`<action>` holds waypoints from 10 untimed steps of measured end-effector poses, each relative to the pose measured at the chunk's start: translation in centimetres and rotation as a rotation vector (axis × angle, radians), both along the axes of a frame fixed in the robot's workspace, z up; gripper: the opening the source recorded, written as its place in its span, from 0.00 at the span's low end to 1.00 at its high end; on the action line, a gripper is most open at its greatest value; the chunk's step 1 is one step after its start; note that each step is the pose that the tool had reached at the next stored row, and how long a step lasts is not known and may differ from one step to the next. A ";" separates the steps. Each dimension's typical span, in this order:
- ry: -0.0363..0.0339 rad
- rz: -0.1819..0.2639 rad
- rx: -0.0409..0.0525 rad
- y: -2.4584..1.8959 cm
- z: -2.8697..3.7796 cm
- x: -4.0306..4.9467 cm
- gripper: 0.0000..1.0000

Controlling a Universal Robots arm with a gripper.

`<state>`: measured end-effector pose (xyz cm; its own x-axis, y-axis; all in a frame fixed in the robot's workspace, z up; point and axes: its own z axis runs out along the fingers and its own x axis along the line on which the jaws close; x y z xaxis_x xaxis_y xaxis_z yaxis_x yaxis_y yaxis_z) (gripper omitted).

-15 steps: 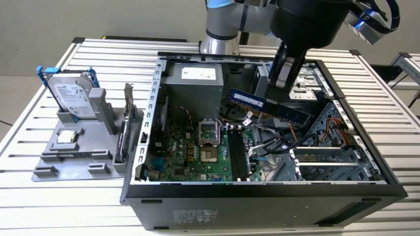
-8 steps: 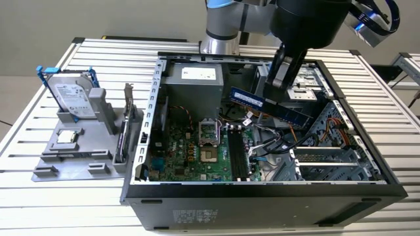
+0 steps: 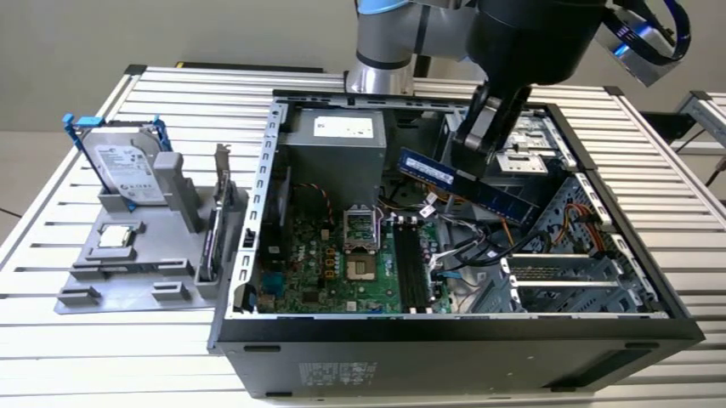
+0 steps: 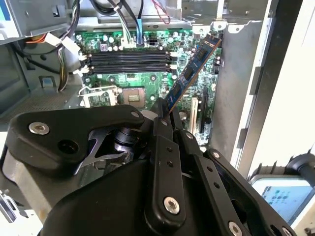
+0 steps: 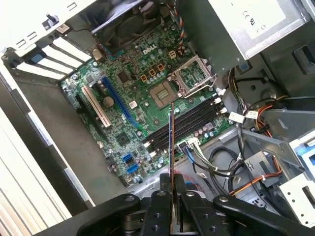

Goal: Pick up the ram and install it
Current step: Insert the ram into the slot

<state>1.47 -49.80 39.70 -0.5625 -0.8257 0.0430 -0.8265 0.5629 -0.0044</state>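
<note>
My tool (image 3: 468, 151) pinches the ram (image 3: 501, 199) near its middle. The ram hangs tilted over the open computer (image 3: 454, 350), a bit above and right of the middle in the exterior view.

The print "DELL" on the motherboard is showing clearly enough to quote. A white label with dark lines is sitting on the power supply (image 3: 340, 140) at the far end of the case (image 3: 454, 344). The hard drive (image 3: 122, 170), on the exterior view's left, is carrying a pale printed label. The ram (image 3: 465, 183) is showing a small pale sticker. White lettering is standing on the motherboard (image 5: 147, 93) in the first wrist view.
</note>
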 end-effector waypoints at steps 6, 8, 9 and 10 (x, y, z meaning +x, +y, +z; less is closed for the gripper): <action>0.0000 -0.049 -0.0008 0.00 -0.03 0.00 0.00; 0.0000 -0.066 -0.0012 0.00 -0.04 0.00 0.00; 0.0000 -0.074 -0.0013 0.00 -0.05 0.00 0.00; 0.0000 -0.083 -0.0015 0.00 -0.06 0.00 0.00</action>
<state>1.47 -49.80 39.64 -0.6290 -0.7761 0.0442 -0.7770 0.6294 -0.0053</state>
